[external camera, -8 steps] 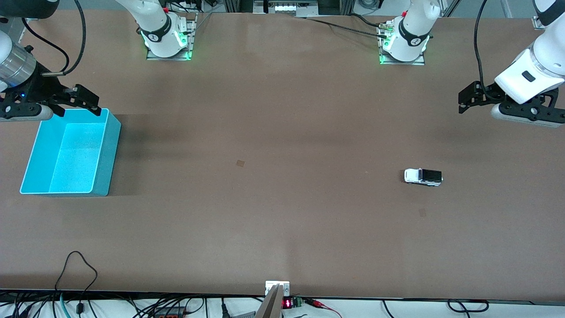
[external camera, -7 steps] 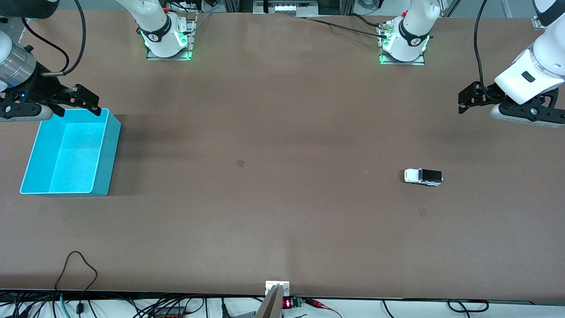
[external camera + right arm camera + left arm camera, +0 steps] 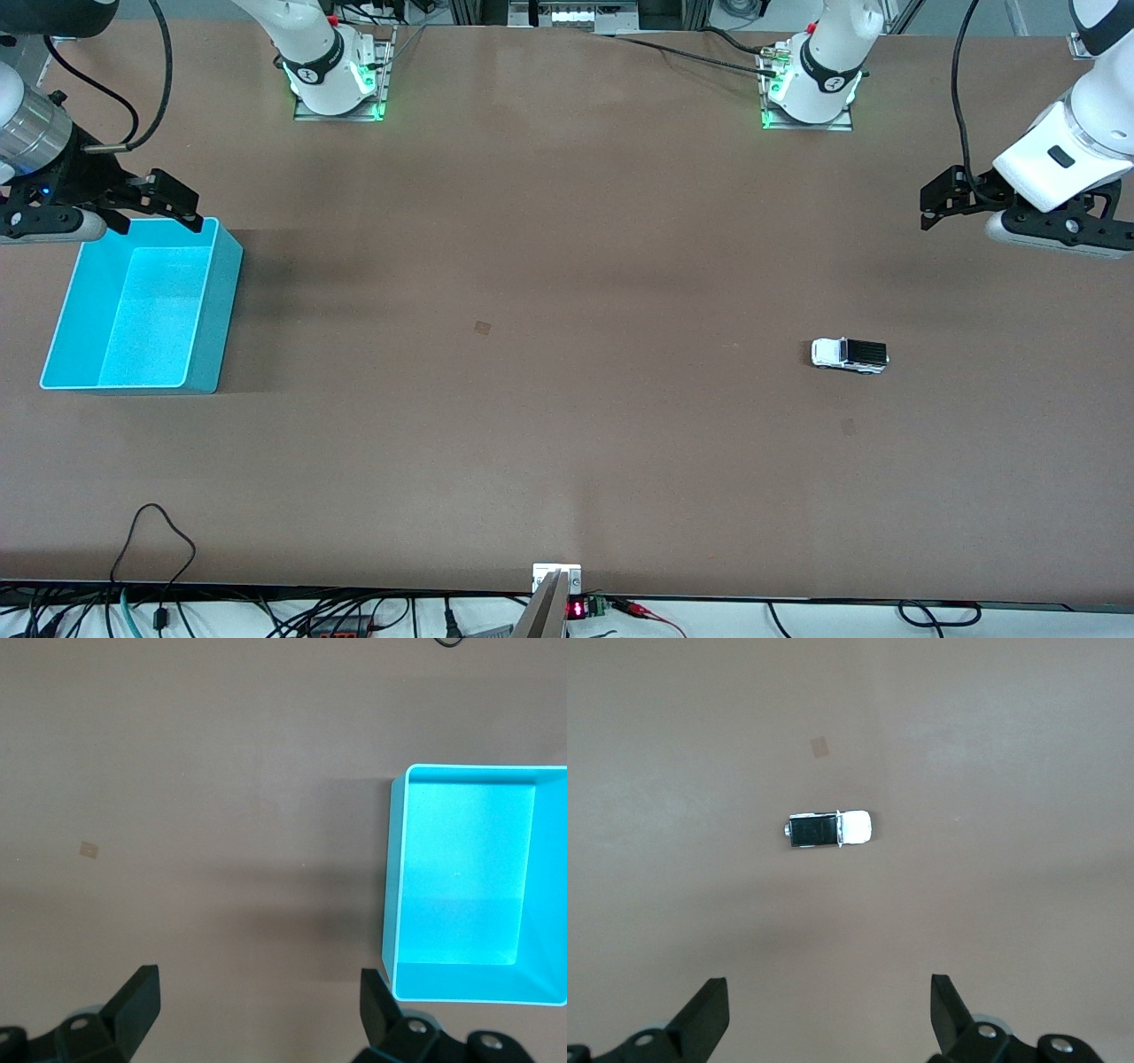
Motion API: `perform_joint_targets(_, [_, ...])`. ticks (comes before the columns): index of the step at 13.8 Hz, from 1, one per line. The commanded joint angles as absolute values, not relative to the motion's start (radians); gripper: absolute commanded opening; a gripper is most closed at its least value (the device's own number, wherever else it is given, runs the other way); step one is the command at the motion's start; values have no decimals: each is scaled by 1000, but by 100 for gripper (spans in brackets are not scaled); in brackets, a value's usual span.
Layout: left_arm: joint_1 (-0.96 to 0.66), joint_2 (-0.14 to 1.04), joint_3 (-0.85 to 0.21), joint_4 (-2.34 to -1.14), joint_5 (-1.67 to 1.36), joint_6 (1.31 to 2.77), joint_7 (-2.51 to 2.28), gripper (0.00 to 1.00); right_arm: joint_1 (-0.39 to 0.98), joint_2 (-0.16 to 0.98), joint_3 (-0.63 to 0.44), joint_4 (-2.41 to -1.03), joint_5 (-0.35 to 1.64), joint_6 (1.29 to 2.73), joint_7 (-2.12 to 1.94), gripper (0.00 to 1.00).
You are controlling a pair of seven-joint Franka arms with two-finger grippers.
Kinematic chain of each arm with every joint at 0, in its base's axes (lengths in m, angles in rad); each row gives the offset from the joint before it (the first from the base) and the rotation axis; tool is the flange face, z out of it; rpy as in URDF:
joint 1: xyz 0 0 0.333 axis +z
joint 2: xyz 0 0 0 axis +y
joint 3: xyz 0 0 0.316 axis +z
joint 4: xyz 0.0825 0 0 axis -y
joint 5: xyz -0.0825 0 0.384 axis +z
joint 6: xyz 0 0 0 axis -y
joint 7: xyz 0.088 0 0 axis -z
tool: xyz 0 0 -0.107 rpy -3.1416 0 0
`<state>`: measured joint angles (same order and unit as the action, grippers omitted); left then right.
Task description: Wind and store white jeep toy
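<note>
Left wrist view: left gripper [image 3: 830,1014] hangs in the air with its 2 fingers [image 3: 709,1014] spread wide, nothing between them, over bare table [image 3: 1010,771] with the white jeep toy [image 3: 830,828] below it. Front view: jeep sits on its wheels toward the left arm's end, well apart from the left gripper [image 3: 941,199]. Right gripper [image 3: 159,206], also spread and empty, hangs over the farther rim of a turquoise bin [image 3: 199,332] at the right arm's end.

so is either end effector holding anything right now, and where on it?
Nothing held. Both open: left end effector up over bare table, right end effector over the bin edge. Jeep sits untouched.
</note>
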<state>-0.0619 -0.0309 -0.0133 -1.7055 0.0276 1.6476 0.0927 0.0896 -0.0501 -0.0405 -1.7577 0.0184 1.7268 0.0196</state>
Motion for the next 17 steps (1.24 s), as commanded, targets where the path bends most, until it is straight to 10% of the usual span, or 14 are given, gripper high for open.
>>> perform_joint_targets(1, [-63,-6,-12,-1675,32,1617,104,100,77,-58,-37,-1755,37,1726,-5,100])
perform_joint_targets(8, [-55,84,-11,-1678,31,1520,292,100,77,-58,-37,-1755,37,1726,-5,100])
perform_joint_targets(17, [-6,283,-9,-1701,48,1736,1077,100,77,-58,-37,-1755,35,1727,-5,100])
